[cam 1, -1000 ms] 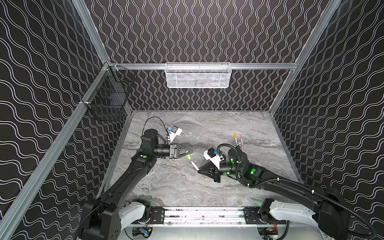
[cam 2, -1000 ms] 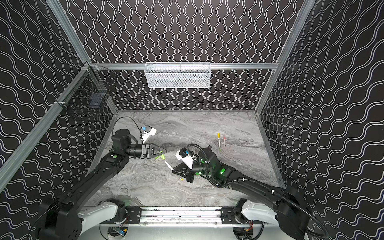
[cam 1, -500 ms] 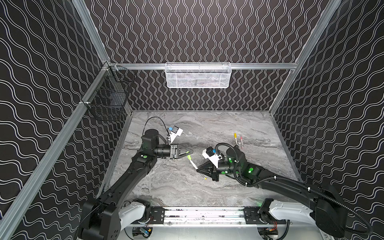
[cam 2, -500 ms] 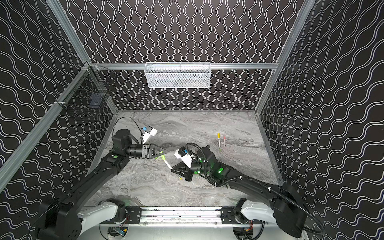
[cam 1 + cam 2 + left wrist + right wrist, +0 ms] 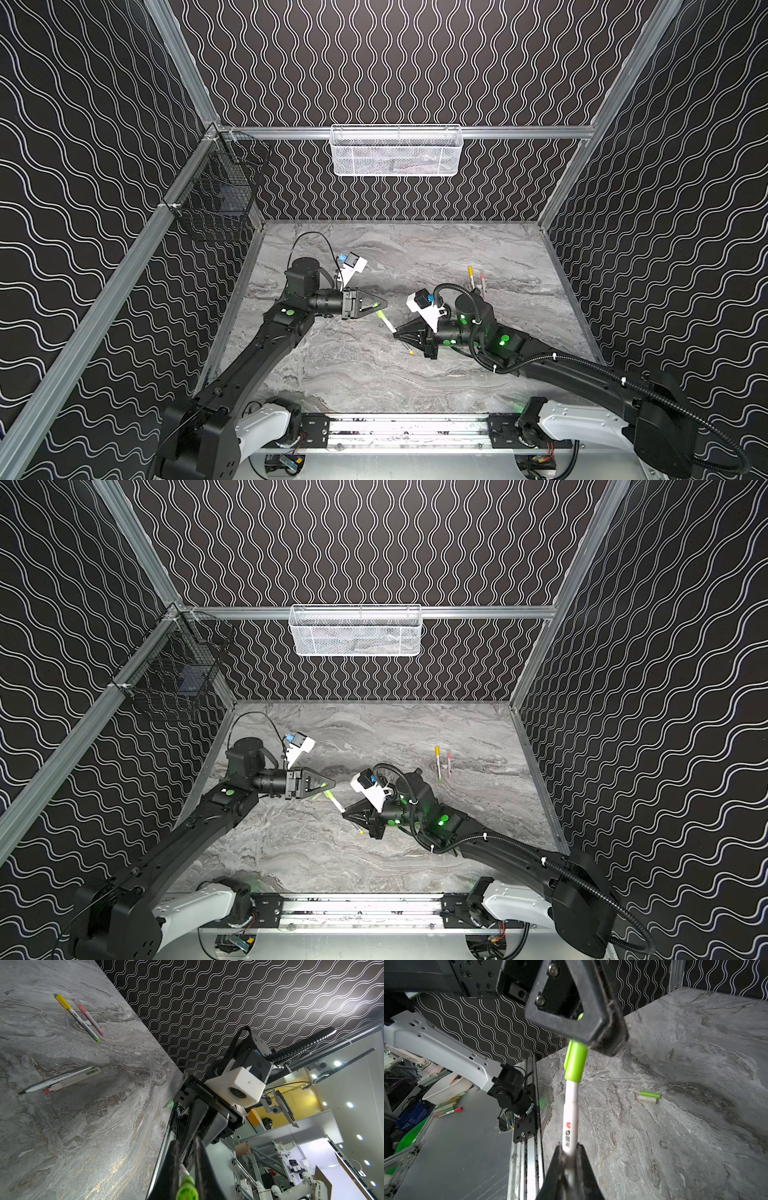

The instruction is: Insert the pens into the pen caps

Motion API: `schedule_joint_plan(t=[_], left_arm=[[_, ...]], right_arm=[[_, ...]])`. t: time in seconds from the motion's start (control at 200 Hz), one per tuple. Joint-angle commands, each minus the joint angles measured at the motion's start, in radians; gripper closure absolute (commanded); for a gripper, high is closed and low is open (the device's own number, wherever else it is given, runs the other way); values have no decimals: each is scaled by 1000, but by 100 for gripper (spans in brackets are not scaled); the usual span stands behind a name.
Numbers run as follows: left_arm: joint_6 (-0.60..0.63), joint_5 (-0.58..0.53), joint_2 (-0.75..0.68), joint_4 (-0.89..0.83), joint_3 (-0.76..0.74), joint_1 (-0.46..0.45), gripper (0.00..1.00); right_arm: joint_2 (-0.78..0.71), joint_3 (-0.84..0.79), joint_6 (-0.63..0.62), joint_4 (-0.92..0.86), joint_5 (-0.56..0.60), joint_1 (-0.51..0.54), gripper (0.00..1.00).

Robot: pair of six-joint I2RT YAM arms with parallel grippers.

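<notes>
black wire basket: on left wall rail, off the table.
left gripper: clamped on lime green cap, in the air left of table centre.
spare lime cap + pale cap: touching, flat on the table near left gripper.
pen: white barrel, front end inside lime green cap; red "M" logo, rest of print unreadable.
right gripper: closed on pen barrel, yellow tail pokes out behind.
uncapped pen + pink marker: side by side, seen only in left wrist view; barcode label on pink marker, digits unreadable.
yellow-capped pen + pink-capped pen: parallel, toward right edge, well apart from both grippers.
</notes>
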Motion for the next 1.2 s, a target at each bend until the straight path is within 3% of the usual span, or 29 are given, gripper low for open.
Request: schedule_joint_plan(t=[0.0,0.08,0.295,0.541,0.641,0.776,0.891,1.031,1.196], left_arm=[[44,-11,-19,-66,2,-19,100],[43,-40,-26,-58,1,-40,100],[167,-176,-38,-238,53,-128,100],[130,-281,-23,-199,42,-210,100],[96,-304,-40,-144,37,-213,85],[79,-334,-72,-93,45,-214,51],[63,-340,-80,-50,45,-212,42],[55,-347,-80,-24,33,-213,46],[58,-364,-81,-21,30,-213,72]], right_arm=[[2,2,27,129,40,0,100],[15,17,40,142,45,0,100],[41,62,81,136,78,1,100],[33,74,89,145,71,1,100],[21,66,87,134,80,-1,100],[-2,53,100,107,106,-1,100],[-14,54,114,76,123,-1,100],[-27,51,120,67,110,-1,100],[-26,61,115,47,88,0,100]])
